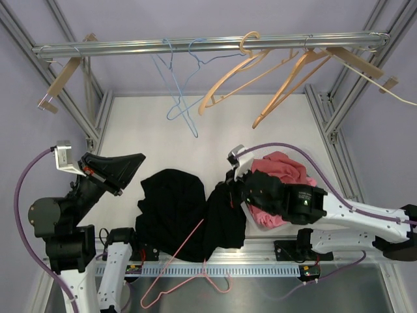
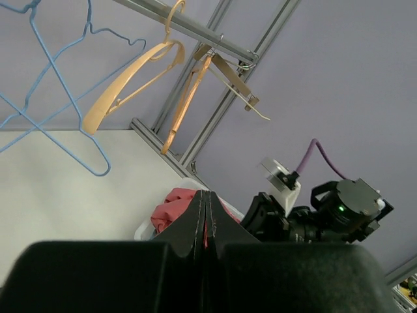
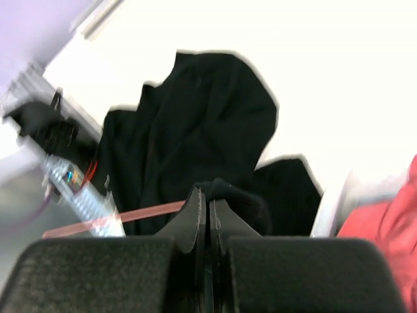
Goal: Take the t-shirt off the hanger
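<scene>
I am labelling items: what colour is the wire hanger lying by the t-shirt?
Pink. The hanger shows best in the top external view, against the black t-shirt.

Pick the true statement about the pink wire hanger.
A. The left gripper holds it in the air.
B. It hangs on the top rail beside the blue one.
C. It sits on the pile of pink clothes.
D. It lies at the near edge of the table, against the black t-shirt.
D: the pink hanger lies low at the near edge, one wire running up to the black t-shirt, well off the rail.
</scene>
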Tool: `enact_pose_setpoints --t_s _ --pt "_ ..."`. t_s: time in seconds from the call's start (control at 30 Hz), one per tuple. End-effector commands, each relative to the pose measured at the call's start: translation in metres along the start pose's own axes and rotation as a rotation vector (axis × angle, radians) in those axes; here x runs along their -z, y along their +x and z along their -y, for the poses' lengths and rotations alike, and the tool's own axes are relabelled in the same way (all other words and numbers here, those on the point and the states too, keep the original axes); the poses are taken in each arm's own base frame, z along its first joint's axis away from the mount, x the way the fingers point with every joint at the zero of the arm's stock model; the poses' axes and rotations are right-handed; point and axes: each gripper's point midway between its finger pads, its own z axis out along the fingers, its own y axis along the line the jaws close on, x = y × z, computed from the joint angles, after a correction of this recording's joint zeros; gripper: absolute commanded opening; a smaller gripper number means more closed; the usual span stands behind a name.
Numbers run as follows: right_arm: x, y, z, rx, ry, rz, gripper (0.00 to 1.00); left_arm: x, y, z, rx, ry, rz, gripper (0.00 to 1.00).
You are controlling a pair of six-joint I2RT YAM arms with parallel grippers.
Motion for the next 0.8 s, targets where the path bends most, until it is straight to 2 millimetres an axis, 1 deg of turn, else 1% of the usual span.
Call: enact_pose_setpoints --t_s 0.0,0.03,0.07,0.1,0.13,0.17,0.2,0.23,0.27,0.3,0.33,0.37,0.4,0.47,0.5,0.53,0.57,0.6,0.63,0.7,0.73,0.77 --pt "-0.028 -0.044 0.001 -0.009 -0.085 0.104 0.0 -0.013 -0.008 -0.004 -0.019 0.032 -0.019 0.0" --pt "-0.035 -0.053 0.007 -0.017 -0.086 0.129 0.0 -0.018 -0.005 -0.016 0.0 0.009 -0.022 0.0" --pt "-0.046 -0.061 0.031 -0.04 -0.033 0.142 0.0 -0.029 0.004 -0.039 0.043 -0.012 -0.056 0.0" --pt "-0.05 -0.065 0.035 -0.053 -0.046 0.146 0.0 -0.037 0.011 -0.051 0.065 -0.025 -0.081 0.0" --pt "-0.055 -0.073 0.04 -0.063 -0.045 0.168 0.0 -0.05 0.014 -0.072 0.054 -0.086 -0.061 0.0" --pt "-0.057 -0.079 0.046 -0.073 -0.04 0.179 0.0 -0.065 0.043 -0.053 0.082 -0.006 -0.156 0.0" --pt "-0.058 -0.083 0.052 -0.082 -0.041 0.186 0.0 -0.087 0.063 -0.058 0.072 -0.035 -0.205 0.0" --pt "-0.058 -0.089 0.05 -0.08 -0.05 0.199 0.0 -0.102 0.057 -0.073 -0.019 -0.149 -0.137 0.0" --pt "-0.058 -0.09 0.048 -0.079 -0.064 0.198 0.0 -0.11 0.075 -0.039 -0.04 -0.075 -0.186 0.0" --pt "-0.056 -0.091 0.046 -0.079 -0.071 0.194 0.0 -0.121 0.067 -0.031 -0.113 -0.084 -0.162 0.0" --pt "-0.053 -0.089 0.049 -0.07 -0.059 0.184 0.0 -0.122 0.058 -0.033 -0.139 -0.134 -0.121 0.0" --pt "-0.051 -0.088 0.052 -0.069 -0.045 0.186 0.0 -0.121 0.059 -0.026 -0.146 -0.12 -0.123 0.0" --pt "-0.049 -0.087 0.057 -0.068 -0.032 0.195 0.0 -0.114 0.059 -0.028 -0.148 -0.124 -0.116 0.0" --pt "-0.049 -0.084 0.061 -0.072 -0.033 0.188 0.0 -0.101 0.071 -0.038 -0.144 -0.138 -0.14 0.02" --pt "-0.049 -0.082 0.063 -0.078 -0.031 0.184 0.0 -0.091 0.099 -0.054 -0.125 -0.17 -0.2 0.03" --pt "-0.049 -0.082 0.068 -0.084 -0.025 0.187 0.0 -0.074 0.104 -0.054 -0.1 -0.153 -0.209 0.04" --pt "-0.05 -0.081 0.07 -0.091 -0.025 0.186 0.0 -0.064 0.117 -0.056 -0.075 -0.142 -0.23 0.05" --pt "-0.05 -0.081 0.071 -0.101 -0.031 0.184 0.0 -0.054 0.132 -0.056 -0.024 -0.125 -0.259 0.05" --pt "-0.05 -0.084 0.075 -0.107 -0.027 0.195 0.0 -0.038 0.152 -0.065 -0.005 -0.124 -0.296 0.07" --pt "-0.051 -0.087 0.076 -0.112 -0.03 0.205 0.0 -0.023 0.173 -0.061 0.03 -0.092 -0.357 0.1" --pt "-0.05 -0.09 0.078 -0.115 -0.025 0.215 0.0 -0.016 0.191 -0.065 0.029 -0.095 -0.4 0.14" --pt "-0.05 -0.092 0.081 -0.117 -0.016 0.22 0.0 -0.011 0.204 -0.058 0.029 -0.066 -0.444 0.16"
